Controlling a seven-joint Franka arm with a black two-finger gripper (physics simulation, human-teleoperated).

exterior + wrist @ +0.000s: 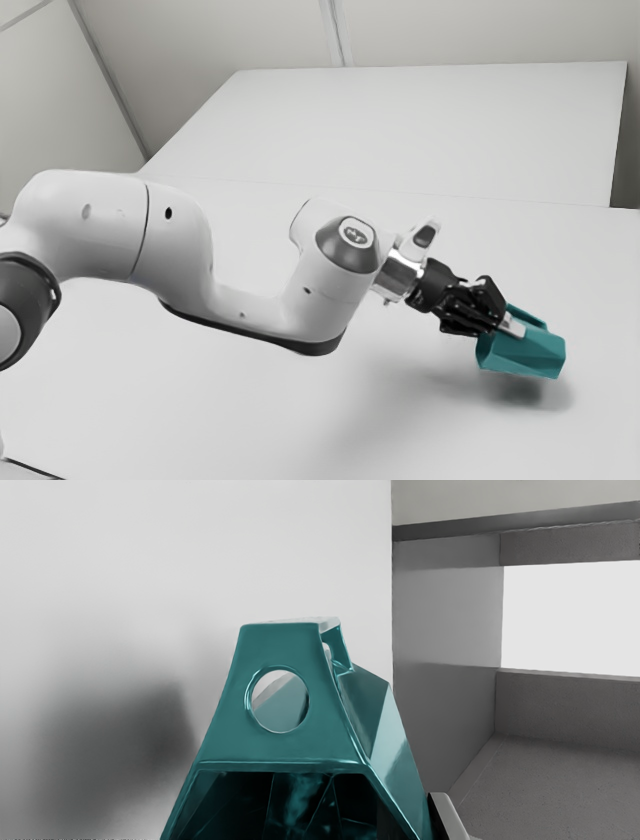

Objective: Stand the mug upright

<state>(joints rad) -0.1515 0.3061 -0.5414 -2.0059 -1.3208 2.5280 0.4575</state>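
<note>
The mug is teal and glossy, with flat, angular facets instead of a round wall. It is not upright – it lies over on its side in the air, held at the rim end by the gripper, above the near part of the table at the exterior view's right. Its shadow falls on the tabletop below it. The open mouth faces the gripper and the exterior view's left; the closed base points to the exterior view's right, tipped slightly down. The broad, boxy handle is on the mug's upper side – a round hole goes through its face, and the mug's wall shows beyond. Inside the mouth, the hollow is dark teal to nearly black.
</note>
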